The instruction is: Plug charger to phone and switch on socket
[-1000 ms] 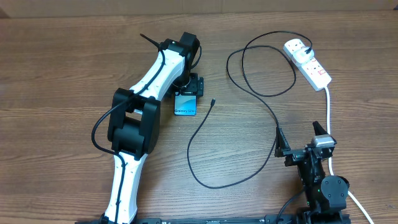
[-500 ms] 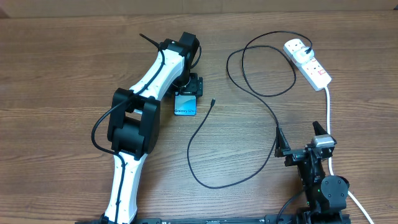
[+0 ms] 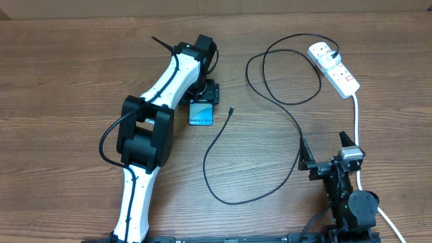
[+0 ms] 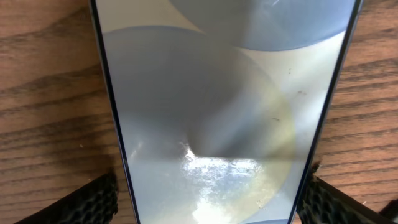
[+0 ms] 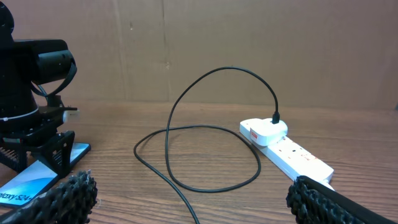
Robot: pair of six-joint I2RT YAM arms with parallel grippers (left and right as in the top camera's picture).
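Note:
The phone [image 3: 201,116] lies flat on the wooden table with its blue screen up, and it fills the left wrist view [image 4: 211,112]. My left gripper [image 3: 205,94] hangs over its far end, open, with one pad [image 4: 93,199] on each long side and a thin gap at both edges. The charger's black cable [image 3: 205,162] loops across the table; its small plug tip [image 3: 231,110] lies just right of the phone. Its white wall plug [image 3: 322,51] sits in the socket [image 3: 343,75]. My right gripper [image 3: 324,150] stands open near the front edge, with nothing between its fingers.
The socket's thick white cord [image 3: 356,121] runs down the right side past my right arm. In the right wrist view the socket [image 5: 292,158] lies ahead to the right, the cable loop [image 5: 186,93] in the middle, and the phone [image 5: 31,180] at far left. A cardboard wall stands behind.

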